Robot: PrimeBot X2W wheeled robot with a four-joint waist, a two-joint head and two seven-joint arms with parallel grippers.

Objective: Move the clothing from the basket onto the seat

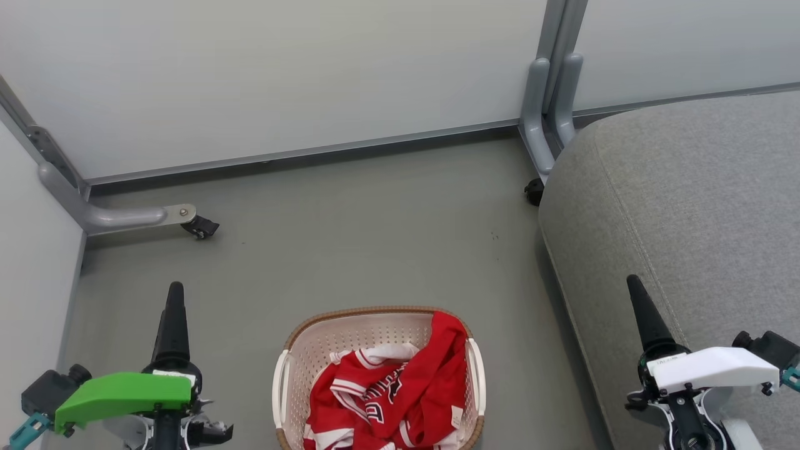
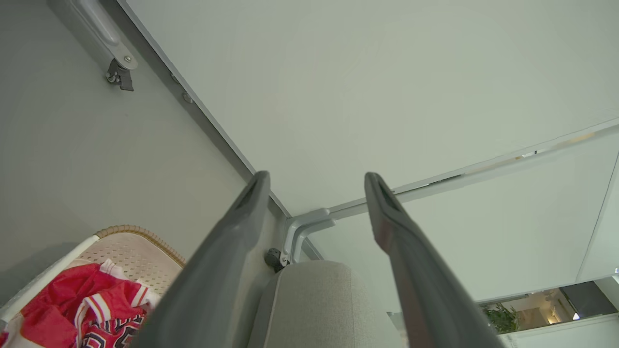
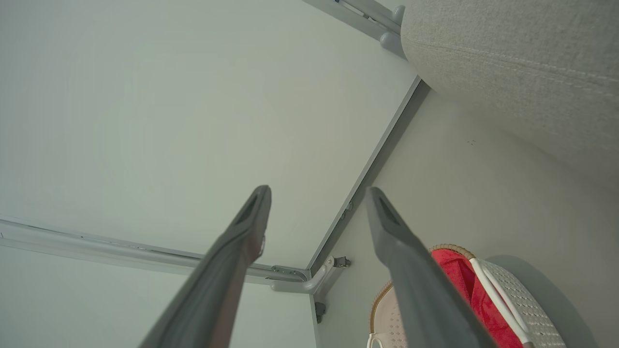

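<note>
The left gripper and the right gripper both have their fingers spread wide and hold nothing. Each is raised at its own side, fingers pointing forward, which looks like a ready pose before the first reach. Between them the red clothing lies heaped in the basket on the floor. The seat stands near on the right, with no clothing on the part in view.
</note>
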